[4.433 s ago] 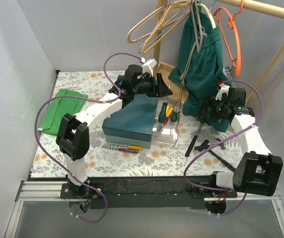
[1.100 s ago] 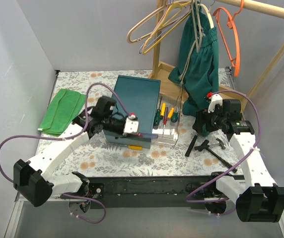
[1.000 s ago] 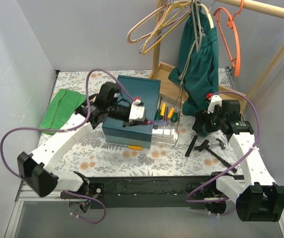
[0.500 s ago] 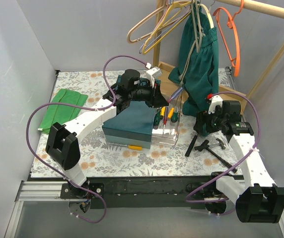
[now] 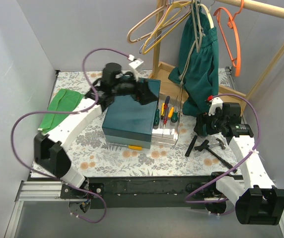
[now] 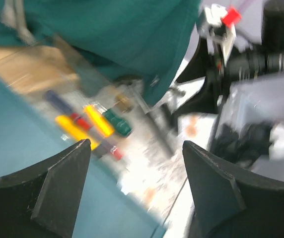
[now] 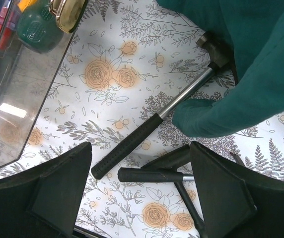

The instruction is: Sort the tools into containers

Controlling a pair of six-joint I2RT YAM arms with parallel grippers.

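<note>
From above, the left end effector (image 5: 144, 92) hangs over the far edge of the teal box (image 5: 131, 118). Beside the box, the clear tray (image 5: 168, 135) holds the screwdrivers (image 5: 165, 112). A hanging green garment (image 5: 200, 64) is close behind the right end effector (image 5: 203, 126).

The left wrist view is blurred. Its fingers (image 6: 57, 186) are wide apart, with nothing between them.

In the right wrist view the fingers (image 7: 221, 188) are also wide and empty above the desk (image 7: 107, 99). The hammer (image 7: 147, 126) lies there with its head partly under the garment, and black tools (image 7: 157, 174) lie just beside its grip.
</note>
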